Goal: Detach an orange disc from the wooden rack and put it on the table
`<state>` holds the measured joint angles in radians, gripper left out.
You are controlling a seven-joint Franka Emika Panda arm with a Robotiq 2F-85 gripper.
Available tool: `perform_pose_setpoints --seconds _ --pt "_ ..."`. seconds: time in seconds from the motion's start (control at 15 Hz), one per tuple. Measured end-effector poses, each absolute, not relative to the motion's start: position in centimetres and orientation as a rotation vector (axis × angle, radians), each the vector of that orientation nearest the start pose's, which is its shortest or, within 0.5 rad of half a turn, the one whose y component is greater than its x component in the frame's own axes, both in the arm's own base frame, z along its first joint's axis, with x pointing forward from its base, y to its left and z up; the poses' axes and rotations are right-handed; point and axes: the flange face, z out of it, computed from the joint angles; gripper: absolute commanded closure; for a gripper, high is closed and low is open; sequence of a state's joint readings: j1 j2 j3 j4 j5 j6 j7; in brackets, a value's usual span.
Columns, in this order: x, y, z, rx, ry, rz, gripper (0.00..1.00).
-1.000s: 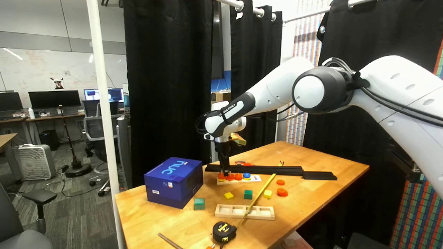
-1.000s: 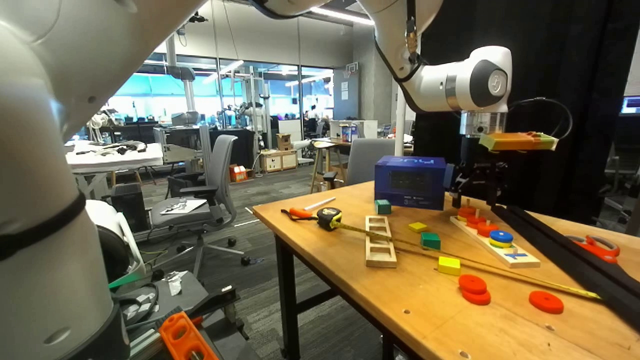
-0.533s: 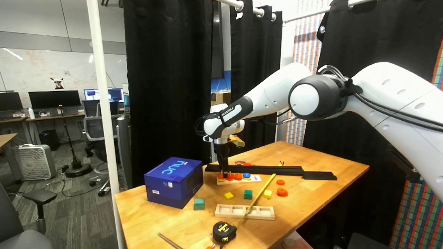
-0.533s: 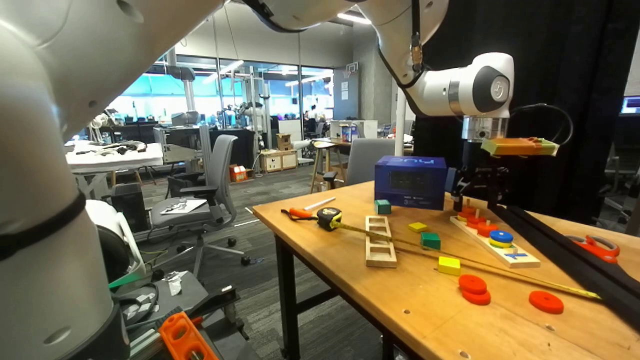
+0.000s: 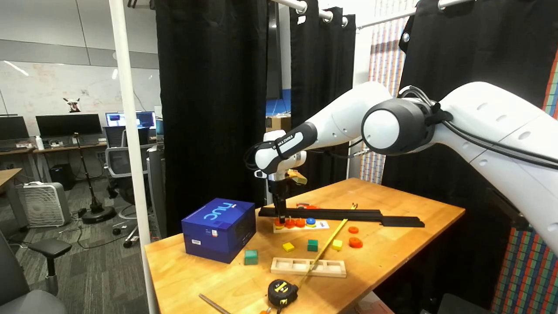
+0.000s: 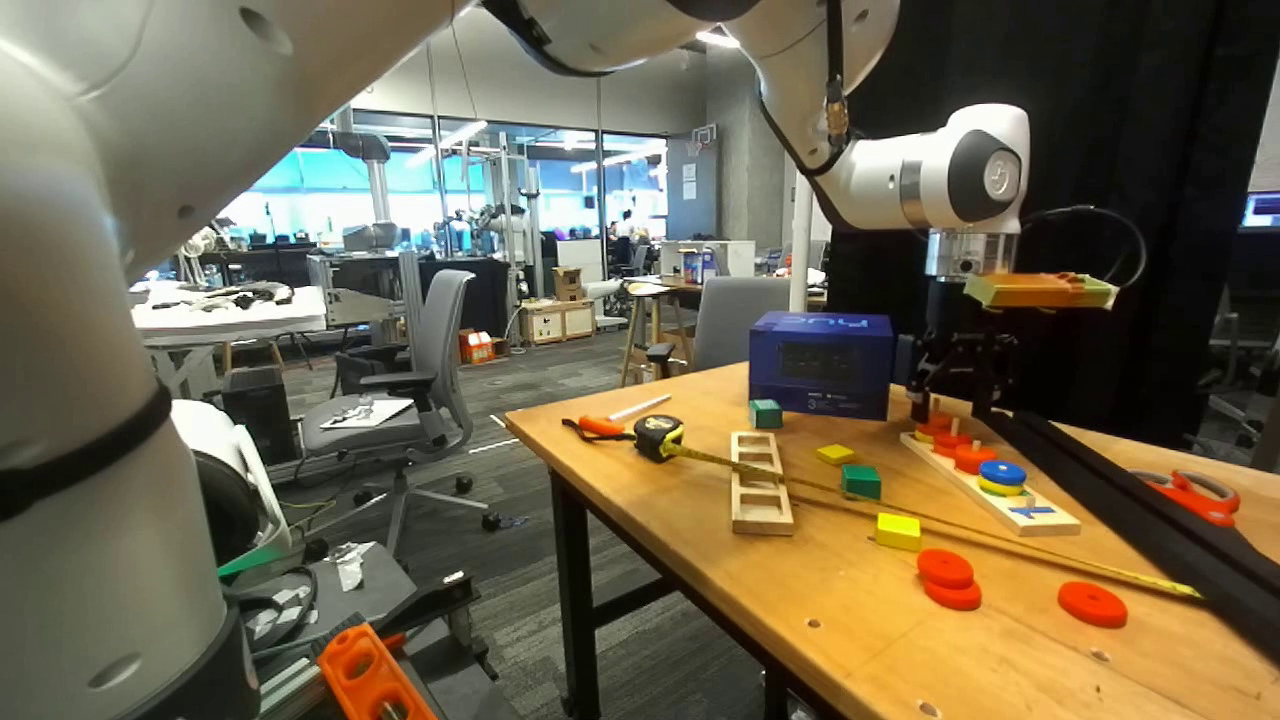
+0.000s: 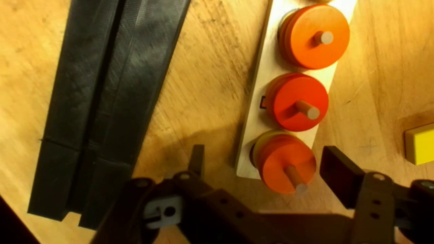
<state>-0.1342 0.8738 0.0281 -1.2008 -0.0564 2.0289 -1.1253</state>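
The wooden rack (image 7: 247, 167) is a light board with several pegs bearing discs. It shows in both exterior views (image 6: 1055, 522) (image 5: 296, 230). On its end peg an orange disc (image 7: 274, 171) tops a stack with yellow below. Red-orange discs (image 7: 300, 118) (image 7: 315, 27) and a blue disc (image 6: 1002, 470) sit on other pegs. My gripper (image 7: 264, 152) is open, fingers pointing down, one on each side of the end stack. The right finger (image 7: 340, 176) is closer to the disc than the left. The gripper also shows in both exterior views (image 6: 952, 408) (image 5: 281, 221). The table (image 6: 850, 600) is tan wood.
A dark strip (image 7: 112, 84) lies beside the rack. A blue box (image 6: 820, 365) stands near the gripper. Loose red-orange discs (image 6: 945, 566) (image 6: 1092, 604), yellow and green blocks (image 6: 861, 482), a wooden tray (image 6: 763, 524), a tape measure (image 6: 660, 437) and scissors (image 6: 1190, 495) lie on the table.
My arm and gripper have moved down a little and shifted slightly sideways over the end stack. The discs and rack have not moved. The gripper stays open.
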Motion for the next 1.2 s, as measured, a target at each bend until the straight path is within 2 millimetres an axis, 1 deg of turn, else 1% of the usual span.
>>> perform_pose_setpoints --seconds 0.13,0.33,0.47,0.93,1.2 --pt "75.0 -8.8 25.0 -2.726 -1.556 0.079 0.58" --pt "75.1 -8.8 25.1 -2.725 -1.559 0.075 0.82" --pt "75.2 -8.9 25.2 -2.725 -1.561 0.072 0.80" --pt "75.3 -8.9 25.6 -2.730 -1.564 0.061 0.81" --pt "75.5 -9.0 26.7 -2.740 -1.567 0.040 0.81"
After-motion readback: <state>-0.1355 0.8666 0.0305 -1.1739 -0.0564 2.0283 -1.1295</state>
